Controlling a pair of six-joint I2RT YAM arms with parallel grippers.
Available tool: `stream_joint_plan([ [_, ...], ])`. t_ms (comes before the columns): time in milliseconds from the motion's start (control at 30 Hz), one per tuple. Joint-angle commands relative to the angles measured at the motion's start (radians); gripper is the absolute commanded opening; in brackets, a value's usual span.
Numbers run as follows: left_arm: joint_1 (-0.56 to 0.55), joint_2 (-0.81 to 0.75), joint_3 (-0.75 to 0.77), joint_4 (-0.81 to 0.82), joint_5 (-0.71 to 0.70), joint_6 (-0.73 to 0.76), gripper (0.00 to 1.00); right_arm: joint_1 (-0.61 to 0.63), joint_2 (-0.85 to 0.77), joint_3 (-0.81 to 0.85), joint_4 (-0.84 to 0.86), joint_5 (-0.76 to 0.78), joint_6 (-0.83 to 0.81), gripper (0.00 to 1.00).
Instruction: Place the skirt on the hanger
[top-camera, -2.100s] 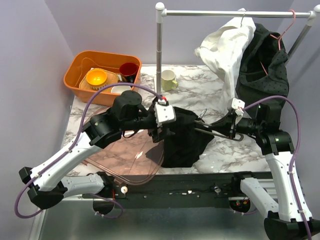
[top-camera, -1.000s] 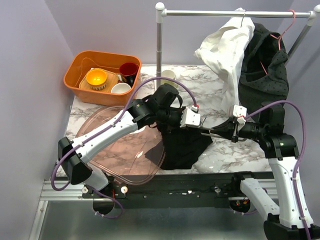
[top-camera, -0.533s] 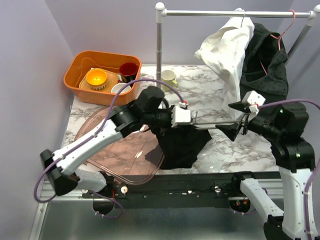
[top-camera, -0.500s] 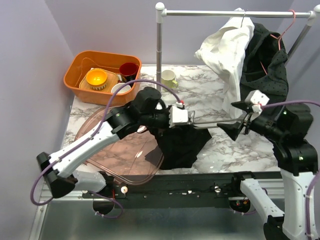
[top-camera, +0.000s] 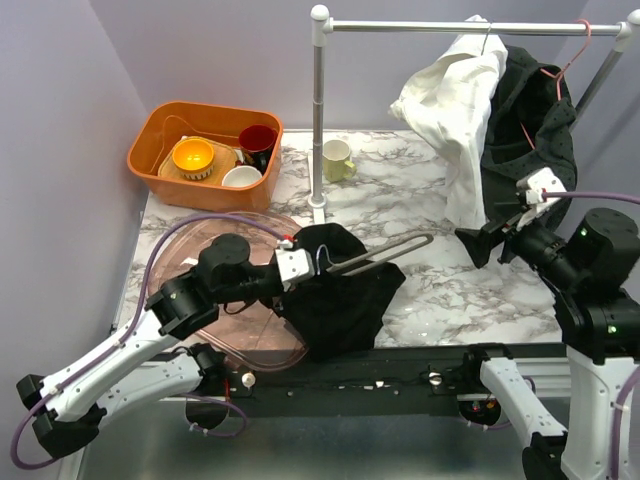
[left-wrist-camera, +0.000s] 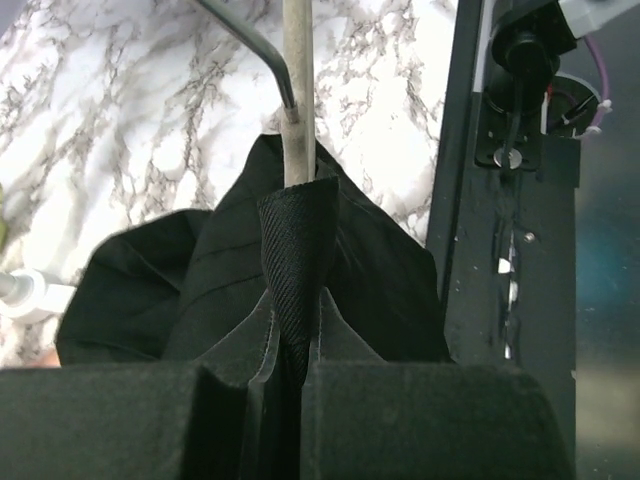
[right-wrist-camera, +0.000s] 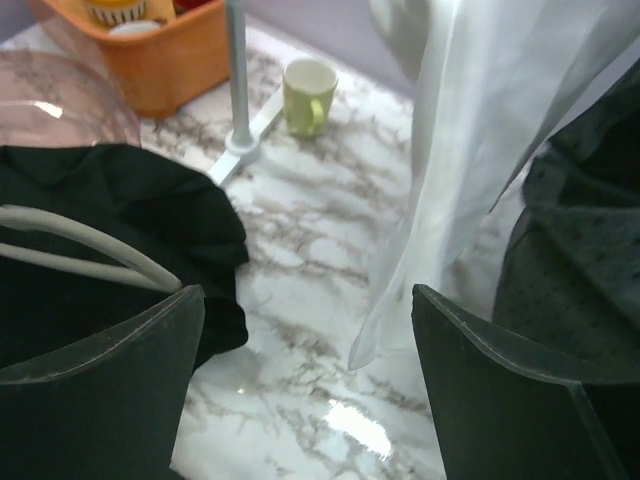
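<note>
The black skirt (top-camera: 345, 295) lies bunched near the table's front edge, its waistband wrapped round one end of the grey hanger (top-camera: 385, 252). My left gripper (top-camera: 303, 264) is shut on that fold of skirt (left-wrist-camera: 296, 250), and the hanger's bar (left-wrist-camera: 296, 80) runs out of the fold away from the jaws. The right gripper (top-camera: 488, 240) hangs open to the right, apart from the hanger, with nothing between its fingers. In the right wrist view the right gripper (right-wrist-camera: 305, 335) faces bare marble, with the hanger (right-wrist-camera: 90, 250) and the skirt (right-wrist-camera: 130, 190) at the left.
A clothes rail (top-camera: 320, 110) at the back carries a white shirt (top-camera: 455, 100) and a dark dotted garment (top-camera: 530, 130). An orange tub (top-camera: 150, 130) of cups stands back left, a green mug (top-camera: 338, 160) by the pole. A clear pink dome (top-camera: 215, 300) lies front left.
The right gripper has opened, let go of the hanger and drawn back to the right. The left arm has pulled the skirt and hanger left and towards the front edge.
</note>
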Motion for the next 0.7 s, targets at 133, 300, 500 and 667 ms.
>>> stream_joint_plan([
  [133,0.005,-0.219,-0.185,0.242,0.024,0.044,0.0,-0.006,0.105,-0.215,-0.085,-0.344,-0.036,0.76],
  [300,0.005,-0.151,-0.125,0.261,0.073,0.129,0.0,0.028,0.248,-0.281,-0.137,-0.489,-0.145,0.83],
  [500,0.005,-0.075,-0.028,0.25,0.127,0.18,0.0,0.083,0.347,-0.35,-0.046,-0.394,-0.242,0.84],
  [667,0.005,-0.073,-0.007,0.222,0.156,0.194,0.0,0.106,0.424,-0.413,0.08,-0.301,-0.278,0.82],
])
